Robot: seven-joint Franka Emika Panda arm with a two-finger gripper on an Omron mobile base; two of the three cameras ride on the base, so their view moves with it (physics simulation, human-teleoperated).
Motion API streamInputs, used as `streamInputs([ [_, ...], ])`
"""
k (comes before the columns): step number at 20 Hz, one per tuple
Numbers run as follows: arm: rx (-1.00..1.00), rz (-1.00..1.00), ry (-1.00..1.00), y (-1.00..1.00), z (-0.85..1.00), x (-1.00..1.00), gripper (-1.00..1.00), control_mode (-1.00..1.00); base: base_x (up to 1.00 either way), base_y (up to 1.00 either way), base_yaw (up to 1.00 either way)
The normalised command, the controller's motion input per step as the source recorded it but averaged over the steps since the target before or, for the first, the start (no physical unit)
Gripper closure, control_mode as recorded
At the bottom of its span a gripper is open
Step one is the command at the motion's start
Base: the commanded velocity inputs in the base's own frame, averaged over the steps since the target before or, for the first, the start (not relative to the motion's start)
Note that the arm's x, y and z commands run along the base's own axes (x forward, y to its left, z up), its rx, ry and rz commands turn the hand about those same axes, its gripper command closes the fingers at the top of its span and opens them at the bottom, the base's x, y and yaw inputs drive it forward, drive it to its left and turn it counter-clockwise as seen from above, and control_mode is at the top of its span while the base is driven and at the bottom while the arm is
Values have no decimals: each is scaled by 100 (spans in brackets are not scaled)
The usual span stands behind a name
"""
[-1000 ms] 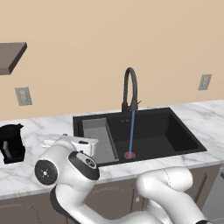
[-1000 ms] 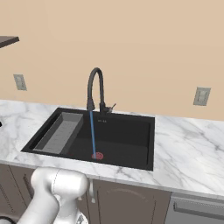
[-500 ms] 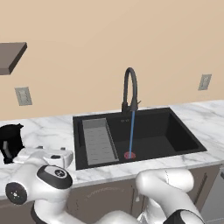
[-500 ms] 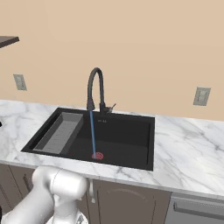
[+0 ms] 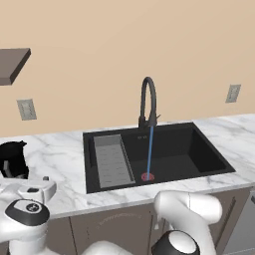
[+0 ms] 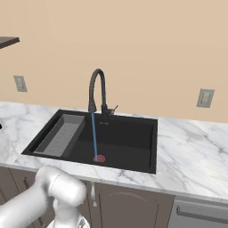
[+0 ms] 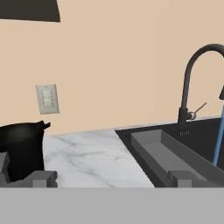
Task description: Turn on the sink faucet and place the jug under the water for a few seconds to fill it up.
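The jug stood on the counter well to the left of the sink, near the counter's left end, and it looked like a rigid, matte-black cylinder with a small pouring lip at its rim; its handle could not be made out from these angles. Judged from that, it should handle as a stiff, light, empty vessel — not fragile, but smooth-walled, so a pinch across the bare body might slip, and it will grow heavier once filled. The safer hold would be on the side handle or across the rim wall, kept upright so nothing spills on the way back. In the hand view the jug sat at the left, with the gripper pointing past its right side, the two fingertips set wide apart and closed on nothing. The faucet rose at the back edge of the sink, its lever tipped out, and the water already ran — a thin blue stream falling straight from the spout to the red drain ring. The grey ribbed tray lay along the sink's left side, between the jug and the stream. The tap step looked done; fetching the jug remained.
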Motion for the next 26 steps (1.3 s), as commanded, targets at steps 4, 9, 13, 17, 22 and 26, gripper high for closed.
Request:
streamInputs([
  [4, 0, 0, -6, 46, -28, 1, -100, -100, 0, 0, 0],
  [9, 0, 0, 0, 49, -31, 29, -100, -100, 0, 0, 0],
  [13, 0, 0, -1, 16, -21, 37, -100, -100, 0, 0, 0],
  [17, 0, 0, -2, 12, -11, 40, -100, -100, 0, 0, 0],
  [22, 0, 0, -2, 10, -10, 42, -100, -100, 0, 0, 0],
  [26, 0, 0, -1, 16, -16, 46, -100, -100, 0, 0, 0],
])
